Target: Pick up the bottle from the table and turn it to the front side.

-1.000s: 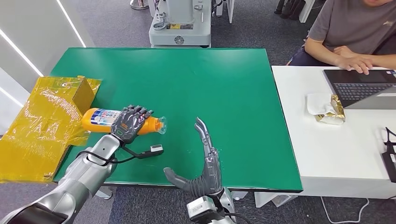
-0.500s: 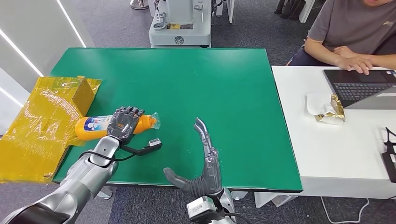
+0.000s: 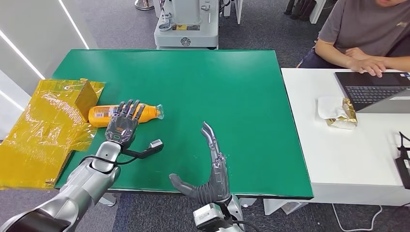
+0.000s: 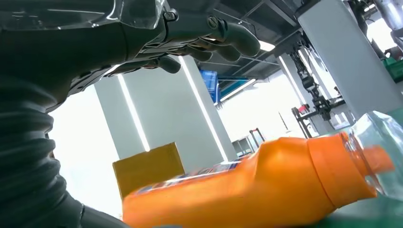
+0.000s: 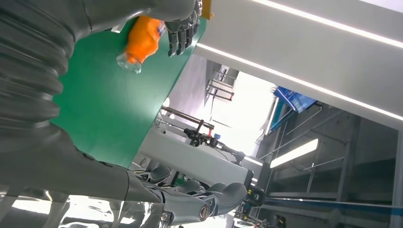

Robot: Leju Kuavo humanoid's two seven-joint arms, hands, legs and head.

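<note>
Daylight is seen between the bottle [image 4: 247,185] and the left hand [image 3: 124,122] from the left wrist; overhead, spread fingers overlap it. The bottle lies on the green counter [image 3: 217,87]. The right hand [image 3: 209,169] is held flat, empty.

One orange plastic bottle with a clear cap [image 3: 126,112] lies on one green-topped table [image 3: 217,87]. One white table [image 3: 338,154] carries one dark open laptop [image 3: 377,92] and one gold foil packet [image 3: 342,116]. One yellow-wrapped cardboard box [image 3: 48,130]. One seated person [image 3: 362,29].
</note>
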